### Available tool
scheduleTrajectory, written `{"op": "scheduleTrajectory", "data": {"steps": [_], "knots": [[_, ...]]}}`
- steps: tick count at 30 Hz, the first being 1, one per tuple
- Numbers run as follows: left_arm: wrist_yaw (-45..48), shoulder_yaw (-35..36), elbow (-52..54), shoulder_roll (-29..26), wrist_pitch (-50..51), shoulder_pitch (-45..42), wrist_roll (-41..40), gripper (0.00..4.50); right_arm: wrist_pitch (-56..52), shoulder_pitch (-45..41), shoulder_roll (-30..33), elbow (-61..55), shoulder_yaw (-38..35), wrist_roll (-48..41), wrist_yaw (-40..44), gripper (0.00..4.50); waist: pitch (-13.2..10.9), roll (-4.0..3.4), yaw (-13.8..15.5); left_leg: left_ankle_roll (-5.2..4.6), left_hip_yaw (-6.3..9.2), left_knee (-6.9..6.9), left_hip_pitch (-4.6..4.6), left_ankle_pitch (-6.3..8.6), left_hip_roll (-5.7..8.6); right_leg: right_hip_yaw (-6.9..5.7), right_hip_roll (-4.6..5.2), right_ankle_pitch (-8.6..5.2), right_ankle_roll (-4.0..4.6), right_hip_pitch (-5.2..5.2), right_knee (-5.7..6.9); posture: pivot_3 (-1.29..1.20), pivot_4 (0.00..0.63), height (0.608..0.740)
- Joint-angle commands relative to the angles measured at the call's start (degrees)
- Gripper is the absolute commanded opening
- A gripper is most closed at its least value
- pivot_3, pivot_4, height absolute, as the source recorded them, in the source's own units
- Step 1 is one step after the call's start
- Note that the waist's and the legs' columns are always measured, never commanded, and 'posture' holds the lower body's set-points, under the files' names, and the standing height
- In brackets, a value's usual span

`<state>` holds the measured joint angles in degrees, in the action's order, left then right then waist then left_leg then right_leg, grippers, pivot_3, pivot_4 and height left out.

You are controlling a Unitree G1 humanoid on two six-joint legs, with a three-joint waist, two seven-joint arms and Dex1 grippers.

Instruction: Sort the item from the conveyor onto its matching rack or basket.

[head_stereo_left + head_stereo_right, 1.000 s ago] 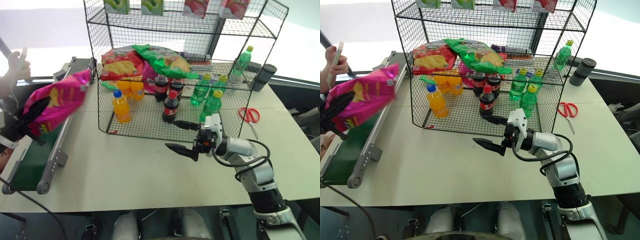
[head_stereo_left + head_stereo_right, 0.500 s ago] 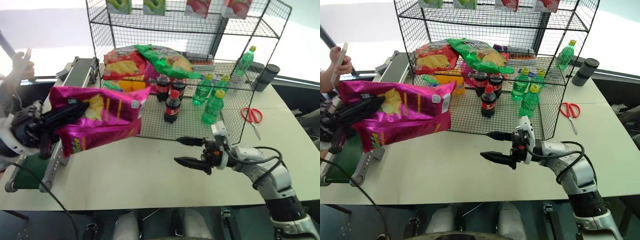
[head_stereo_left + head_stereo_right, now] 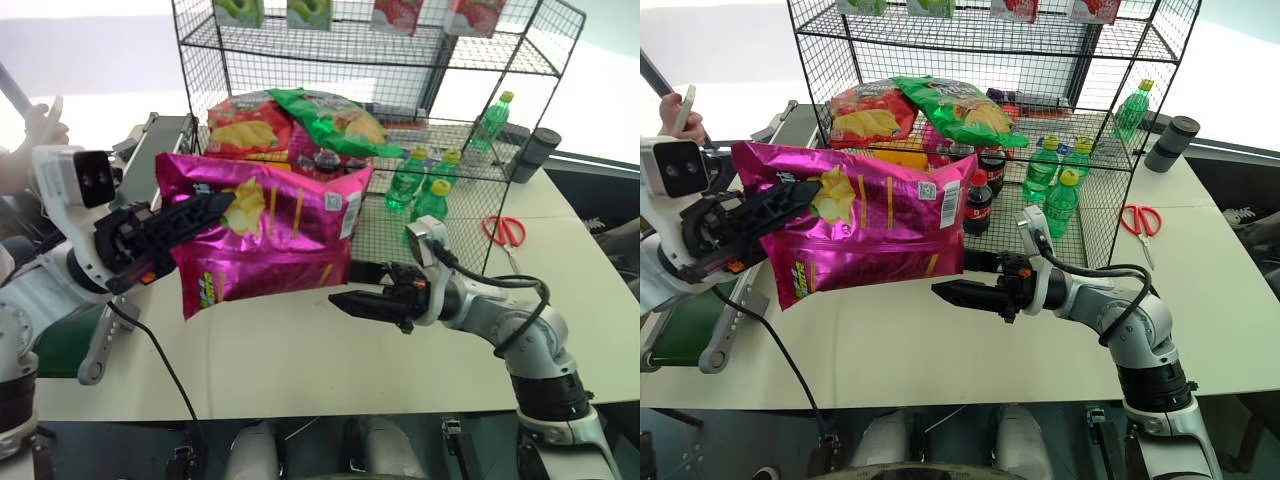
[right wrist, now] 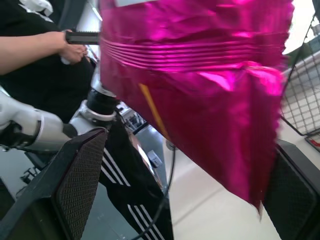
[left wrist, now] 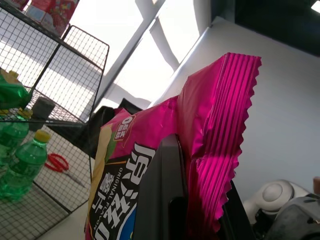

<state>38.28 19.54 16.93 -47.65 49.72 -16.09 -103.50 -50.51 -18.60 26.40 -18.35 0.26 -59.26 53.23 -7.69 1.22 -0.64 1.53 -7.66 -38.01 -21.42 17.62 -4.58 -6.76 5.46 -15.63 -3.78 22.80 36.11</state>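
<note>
**Pink crisp bag held aloft between two grippers, short of the rack**

The magenta crisp bag was carried clear of the conveyor and held in mid-air in front of the black wire rack, pinched at its crimped end by the left gripper, whose black fingers were clamped tight on the seam. The bag hung sideways from that grip, its free end reaching toward the right gripper — which was spread wide, its jaws set either side of the bag's lower corner in the right wrist view but not yet closed on it.

A handover or a two-handed steadying was judged to be the step in hand. It would be done well if the right jaws were closed on the flat seam rather than the puffed belly, so that the crisps were not crushed and the slick foil not let slip, and if the left grip were released only once the right was firm. Behind the bag, a red crisp bag and a green crisp bag lay on the rack's middle tier — judged the matching place.
</note>
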Motion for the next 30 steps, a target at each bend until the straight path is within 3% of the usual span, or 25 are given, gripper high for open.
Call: {"op": "scheduleTrajectory", "data": {"steps": [1, 4, 13, 16, 23, 26, 30], "knots": [[-1.7, -0.1, -0.4, 2.0, 0.5, -1.7, -2.8, 0.05, 1.5, -0.9, -1.1, -1.6, -0.9, 0.3, -2.2, 4.50, 0.0, 0.00, -0.1, -0.02, 0.00, 0.00, 0.01, 0.01, 0.00, 0.00, 0.00, 0.00, 0.00, -0.01, 0.01, 0.00, 0.150, 0.726], [-2.2, -0.9, -0.4, 3.0, 2.2, -1.1, -4.3, 0.05, 3.8, -1.3, -1.7, -0.7, 0.0, 3.4, -2.6, 4.50, 0.0, 0.01, -0.2, -0.01, 0.01, 0.00, 0.03, 0.01, -0.01, 0.02, -0.01, 0.00, 0.00, 0.00, 0.03, 0.00, 0.150, 0.726], [-1.6, -0.9, -1.3, 5.4, 3.0, -1.5, 0.3, 0.05, 0.4, -1.4, -2.1, -1.8, -1.5, -2.7, -2.7, 4.50, 0.0, 0.01, 0.0, 0.00, 0.01, 0.00, 0.01, 0.00, 0.00, 0.01, 0.00, 0.00, 0.00, -0.01, 0.01, 0.00, 0.150, 0.726], [-0.6, -0.9, -1.7, 6.5, 2.9, -1.3, 3.2, 0.00, -1.2, -1.2, -1.2, -2.7, -0.6, -3.9, -2.1, 3.65, 0.0, 0.01, 0.0, -0.01, 0.00, 0.00, 0.01, 0.00, 0.01, 0.01, 0.00, 0.00, 0.00, 0.00, 0.01, 0.00, 0.150, 0.726], [3.5, 0.1, -2.0, 7.4, 1.9, -0.5, 11.0, 0.00, -0.7, -1.2, 0.3, -2.3, 0.6, -1.2, -0.8, 0.24, 0.0, 0.01, -0.1, -0.11, 0.01, 0.01, 0.01, 0.06, 0.01, 0.01, -0.01, 0.00, 0.00, 0.01, 0.01, 0.00, 0.150, 0.726], [4.9, 0.5, -2.2, 7.7, 0.9, -0.7, 14.5, 0.00, -0.2, -0.9, 0.8, -2.4, 0.9, -0.2, -0.3, 0.14, 0.0, 0.01, 0.0, -0.11, 0.00, 0.01, 0.00, 0.06, 0.01, 0.00, -0.01, 0.00, 0.00, 0.01, 0.00, 0.00, 0.150, 0.726], [9.3, 1.1, -2.8, 6.5, 0.5, 1.5, 19.9, 1.35, 2.2, 0.0, 1.1, -2.3, 0.6, 2.4, 0.1, 0.14, 0.0, 0.00, -0.1, -0.13, 0.01, 0.01, 0.00, 0.07, 0.01, 0.00, -0.01, 0.00, 0.00, 0.03, 0.00, 0.00, 0.150, 0.726]]}}
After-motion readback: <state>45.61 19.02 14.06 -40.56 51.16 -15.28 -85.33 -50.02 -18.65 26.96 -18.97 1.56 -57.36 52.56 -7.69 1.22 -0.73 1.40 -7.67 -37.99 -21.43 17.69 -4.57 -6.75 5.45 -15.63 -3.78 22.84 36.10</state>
